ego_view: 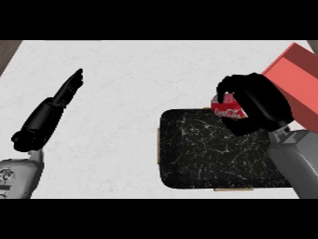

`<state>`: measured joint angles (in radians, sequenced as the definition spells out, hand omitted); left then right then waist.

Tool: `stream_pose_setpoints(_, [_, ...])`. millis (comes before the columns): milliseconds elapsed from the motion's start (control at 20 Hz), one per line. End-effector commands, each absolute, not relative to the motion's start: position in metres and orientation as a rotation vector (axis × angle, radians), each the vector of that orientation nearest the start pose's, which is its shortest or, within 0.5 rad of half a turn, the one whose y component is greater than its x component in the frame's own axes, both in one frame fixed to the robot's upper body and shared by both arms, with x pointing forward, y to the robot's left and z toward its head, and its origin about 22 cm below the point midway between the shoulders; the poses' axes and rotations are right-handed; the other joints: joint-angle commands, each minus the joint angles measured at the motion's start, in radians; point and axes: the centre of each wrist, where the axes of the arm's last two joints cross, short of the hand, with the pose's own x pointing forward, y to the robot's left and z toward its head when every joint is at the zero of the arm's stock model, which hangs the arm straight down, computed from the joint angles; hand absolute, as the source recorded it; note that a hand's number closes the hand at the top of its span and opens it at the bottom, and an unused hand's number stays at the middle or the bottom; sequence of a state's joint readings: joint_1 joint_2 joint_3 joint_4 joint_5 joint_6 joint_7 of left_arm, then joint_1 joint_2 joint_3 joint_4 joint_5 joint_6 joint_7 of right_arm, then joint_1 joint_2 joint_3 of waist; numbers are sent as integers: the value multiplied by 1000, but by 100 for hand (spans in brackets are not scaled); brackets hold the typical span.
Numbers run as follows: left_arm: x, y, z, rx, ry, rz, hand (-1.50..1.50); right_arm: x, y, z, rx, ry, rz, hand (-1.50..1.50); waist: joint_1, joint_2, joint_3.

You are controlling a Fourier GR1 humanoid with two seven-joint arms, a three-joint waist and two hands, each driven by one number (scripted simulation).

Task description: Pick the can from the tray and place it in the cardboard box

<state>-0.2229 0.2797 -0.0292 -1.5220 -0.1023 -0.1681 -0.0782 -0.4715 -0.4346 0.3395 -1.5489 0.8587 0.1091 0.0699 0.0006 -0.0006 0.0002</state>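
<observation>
The can sits in the right hand, whose black fingers and thumb are curled around it and hide most of it. It is over the middle of the tray's far edge; whether its base touches the tray cannot be told. What shows of it is a red side with white lettering and a pale rim at the top left, and it leans a little.

The tray is a dark, rounded rectangle with thin white veining and a light wooden edge showing at its left and near sides. Just to the right of the hand stands the red box, set at an angle, its near wall close behind the knuckles. The grey right forearm crosses the tray's right end.

Well apart, on the left of the white marbled counter, the left hand rests with its fingers straight, holding nothing.
</observation>
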Motion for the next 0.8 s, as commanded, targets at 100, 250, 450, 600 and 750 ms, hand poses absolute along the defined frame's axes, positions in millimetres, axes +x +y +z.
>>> stream_pose_setpoints(100, [290,281,66,121,-1742,-533,0,314,-226,161,-1035,-1711,977,150,-12,-5,0])
stream_pose_setpoints(250, [294,274,65,124,-1749,-520,0,326,-249,176,-1054,-1681,761,150,-9,-1,0])
stream_pose_setpoints(450, [294,264,67,106,-1757,-522,0,335,-305,202,-1160,-1613,648,150,-6,2,0])
stream_pose_setpoints(600, [298,269,57,66,-1743,-534,0,362,-320,215,-1172,-1592,535,150,11,7,0])
stream_pose_setpoints(750, [296,268,61,99,-1754,-544,0,360,-367,224,-1189,-1544,504,150,8,4,0])
